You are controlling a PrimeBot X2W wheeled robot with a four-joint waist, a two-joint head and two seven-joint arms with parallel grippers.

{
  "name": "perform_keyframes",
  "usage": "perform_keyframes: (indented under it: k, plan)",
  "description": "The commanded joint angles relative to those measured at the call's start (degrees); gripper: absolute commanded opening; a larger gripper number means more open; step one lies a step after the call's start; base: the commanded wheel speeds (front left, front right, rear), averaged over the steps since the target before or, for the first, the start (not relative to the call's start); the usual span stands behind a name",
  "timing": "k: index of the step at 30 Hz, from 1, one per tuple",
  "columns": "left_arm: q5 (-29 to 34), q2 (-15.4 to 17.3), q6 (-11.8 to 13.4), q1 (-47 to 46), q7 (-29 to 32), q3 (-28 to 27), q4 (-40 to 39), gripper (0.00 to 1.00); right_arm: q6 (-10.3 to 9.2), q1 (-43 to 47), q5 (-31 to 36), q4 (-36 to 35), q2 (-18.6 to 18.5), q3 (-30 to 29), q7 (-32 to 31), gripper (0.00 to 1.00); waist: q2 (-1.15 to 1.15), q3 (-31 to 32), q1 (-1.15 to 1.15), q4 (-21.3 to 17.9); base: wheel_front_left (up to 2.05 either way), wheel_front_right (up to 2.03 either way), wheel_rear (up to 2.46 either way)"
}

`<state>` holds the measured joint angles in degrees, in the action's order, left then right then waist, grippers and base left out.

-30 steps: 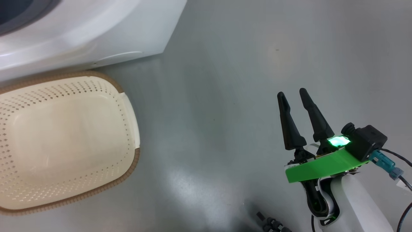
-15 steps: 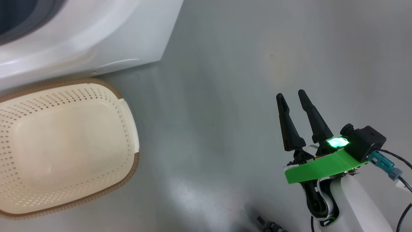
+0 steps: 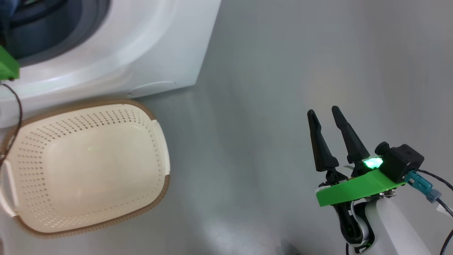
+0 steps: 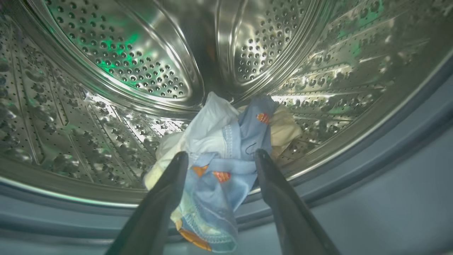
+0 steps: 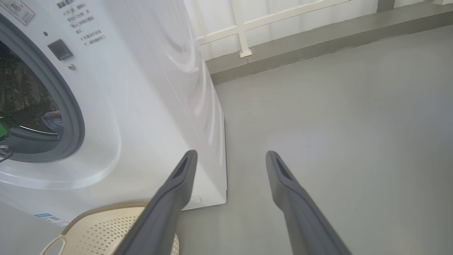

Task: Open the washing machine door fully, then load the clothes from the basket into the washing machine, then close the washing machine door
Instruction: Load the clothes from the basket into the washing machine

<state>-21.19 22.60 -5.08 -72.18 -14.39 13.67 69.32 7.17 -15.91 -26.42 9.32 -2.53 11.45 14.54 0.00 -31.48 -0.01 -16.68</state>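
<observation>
My left gripper (image 4: 219, 156) is inside the steel drum (image 4: 124, 53) of the washing machine (image 3: 141, 53), open. The clothes (image 4: 226, 141), light blue with orange figures and cream parts, lie on the drum floor just beyond and between its fingers. One end hangs over the drum lip onto the grey-blue rubber ring (image 4: 354, 212). The basket (image 3: 106, 102) stands empty on the floor in front of the machine. My right gripper (image 3: 322, 110) hangs open over the bare floor, well to the right of the basket, with nothing between its fingers (image 5: 177, 184). The washing machine door is out of view.
The grey floor (image 3: 247, 106) spreads right of the machine's corner (image 5: 219, 170). A white railing (image 5: 244, 32) on a low kerb runs behind. My left wrist's green mount (image 3: 7, 67) sits at the drum opening, and its dark cable (image 3: 17, 106) hangs by the basket.
The head camera has shifted, so more of the machine's opening, the basket's left handle and my left wrist's green mount now show. My left gripper has opened. The right gripper holds its pose.
</observation>
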Motion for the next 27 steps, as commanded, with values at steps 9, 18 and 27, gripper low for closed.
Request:
perform_keyframes:
  k: [9, 18, 27]
  plan:
    - [-0.28, 0.75, 0.48, 11.93, -0.6, -6.37, -14.57, 1.0, 0.32, 2.96, 2.92, -0.32, -0.35, -0.65, 0.46, 1.0, 0.0, 5.85, 0.01, 3.65, 0.0, 0.0, 0.0]
    - [2.07, -2.76, 0.04, 24.01, -0.61, -12.53, -24.59, 1.0, 0.32, 5.11, 3.96, 0.27, -1.77, -1.96, 0.46, 1.0, 0.0, 10.74, 0.01, 6.56, 0.0, 0.0, 0.0]
    - [6.06, -6.82, -0.76, 35.29, -0.61, -17.71, -32.64, 1.0, 0.32, 7.61, 3.94, 0.36, -4.16, -3.0, 0.46, 1.0, 0.0, 15.24, 0.01, 10.34, 0.0, 0.0, 0.0]
